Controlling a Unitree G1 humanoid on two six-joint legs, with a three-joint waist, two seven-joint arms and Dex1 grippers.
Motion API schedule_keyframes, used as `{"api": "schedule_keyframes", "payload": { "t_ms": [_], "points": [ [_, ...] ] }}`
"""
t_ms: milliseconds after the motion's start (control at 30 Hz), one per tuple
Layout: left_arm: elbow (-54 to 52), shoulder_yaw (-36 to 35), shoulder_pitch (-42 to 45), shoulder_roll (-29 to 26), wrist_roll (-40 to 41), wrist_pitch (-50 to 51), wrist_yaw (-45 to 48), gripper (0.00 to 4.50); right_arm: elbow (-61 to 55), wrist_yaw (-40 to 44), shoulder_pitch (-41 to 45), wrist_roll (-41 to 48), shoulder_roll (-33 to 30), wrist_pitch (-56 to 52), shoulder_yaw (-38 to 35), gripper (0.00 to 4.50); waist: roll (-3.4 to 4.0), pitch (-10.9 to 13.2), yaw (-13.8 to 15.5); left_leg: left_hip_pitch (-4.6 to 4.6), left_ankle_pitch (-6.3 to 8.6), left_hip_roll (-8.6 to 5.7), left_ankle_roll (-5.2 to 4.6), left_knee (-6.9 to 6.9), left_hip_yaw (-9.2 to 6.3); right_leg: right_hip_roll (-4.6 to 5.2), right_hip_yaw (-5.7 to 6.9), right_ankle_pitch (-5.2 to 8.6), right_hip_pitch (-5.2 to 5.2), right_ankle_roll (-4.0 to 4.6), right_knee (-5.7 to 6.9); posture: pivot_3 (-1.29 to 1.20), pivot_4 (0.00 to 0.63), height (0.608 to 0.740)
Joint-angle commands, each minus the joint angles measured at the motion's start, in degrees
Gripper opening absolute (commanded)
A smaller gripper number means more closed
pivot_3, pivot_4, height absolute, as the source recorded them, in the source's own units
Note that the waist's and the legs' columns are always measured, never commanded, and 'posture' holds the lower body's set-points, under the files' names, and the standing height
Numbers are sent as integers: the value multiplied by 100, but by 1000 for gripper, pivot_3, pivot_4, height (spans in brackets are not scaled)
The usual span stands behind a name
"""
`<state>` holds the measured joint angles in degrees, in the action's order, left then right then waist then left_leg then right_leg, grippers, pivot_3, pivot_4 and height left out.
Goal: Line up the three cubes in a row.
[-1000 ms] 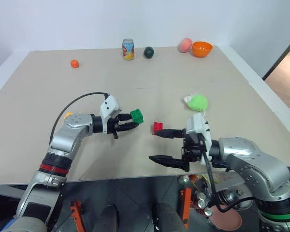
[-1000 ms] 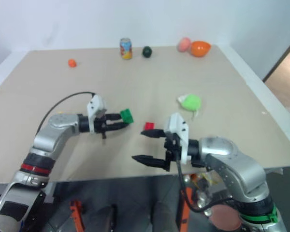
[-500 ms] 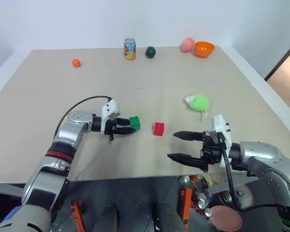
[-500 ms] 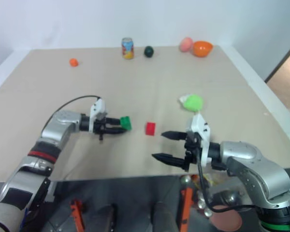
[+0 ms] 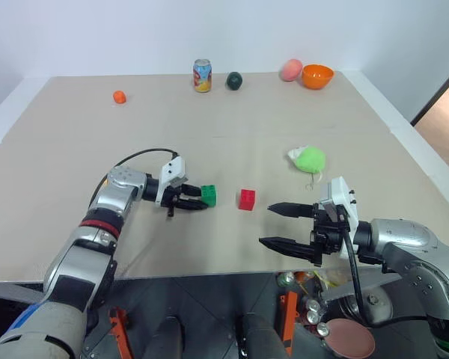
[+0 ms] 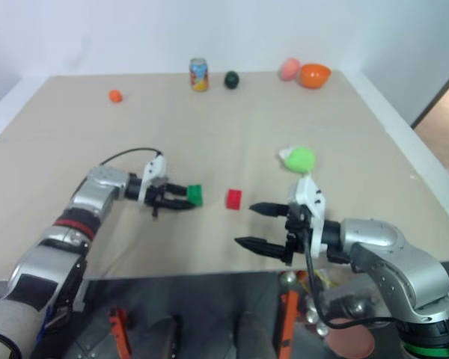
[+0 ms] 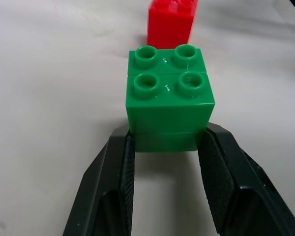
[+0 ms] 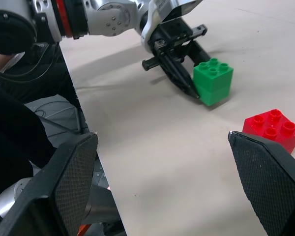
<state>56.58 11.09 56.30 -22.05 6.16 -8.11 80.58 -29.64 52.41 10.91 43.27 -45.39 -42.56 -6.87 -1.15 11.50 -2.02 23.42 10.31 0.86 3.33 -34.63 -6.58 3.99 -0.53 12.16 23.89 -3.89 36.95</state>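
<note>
The left gripper [image 5: 197,202] is clamped on the green cube [image 7: 168,101], its two black ribbed fingers [image 7: 118,189] pressing the cube's lower block from either side. The cube is a glossy studded brick, two blocks stacked, studs facing up, standing upright with its base at or just above the table [image 5: 75,149]; whether it rests on the surface cannot be told. The left gripper points across toward the robot's right, and straight beyond the green cube along that line stands the red cube [image 5: 247,199], near it but apart, with a strip of bare table between. The red cube is also glossy and studded, studs up, sitting flat.

The right gripper [image 5: 275,226] hovers near the table's front edge with its two tapered black fingers spread wide and nothing between them, pointing toward the robot's left, well short of the red cube.

The table is a matte beige board with a pale border; open room lies all around both cubes. A fuzzy light-green plush toy [image 5: 307,158] lies farther back to the right. Along the far edge stand a drink can [image 5: 202,75], a dark round ball [image 5: 234,80], a pink rounded object [image 5: 289,69] and an orange bowl [image 5: 317,75]; a small orange ball [image 5: 119,96] sits far left
</note>
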Motion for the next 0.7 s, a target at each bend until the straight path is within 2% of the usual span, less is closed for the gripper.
{"api": "schedule_keyframes", "payload": {
  "t_ms": [33, 367, 700],
  "points": [
    [228, -85, 260, 69, -90, -280, 119, 1328, -209, -2, 10, 97, -49, 47, -91, 4360, 0, 0, 0, 0, 0, 0, 0, 0, 0, 0, 0, 0, 0, 0, 0, 0, 150, 740],
    [957, -14, 509, 108, -613, -824, 77, 1328, -279, -131, -53, 70, -4, 65, -77, 4360, -2, 1, -5, 0, 0, 0, 0, -2, 0, 0, 0, -1, -1, -2, 1, 0, 150, 740],
    [1300, -140, 706, 187, -760, -978, 8, 1328, -373, -215, -141, 118, -15, 55, -116, 4360, -2, 1, -4, -1, 0, 0, 0, -2, 0, 0, 0, -2, -2, -4, 1, 0, 150, 740]
  ]
}}
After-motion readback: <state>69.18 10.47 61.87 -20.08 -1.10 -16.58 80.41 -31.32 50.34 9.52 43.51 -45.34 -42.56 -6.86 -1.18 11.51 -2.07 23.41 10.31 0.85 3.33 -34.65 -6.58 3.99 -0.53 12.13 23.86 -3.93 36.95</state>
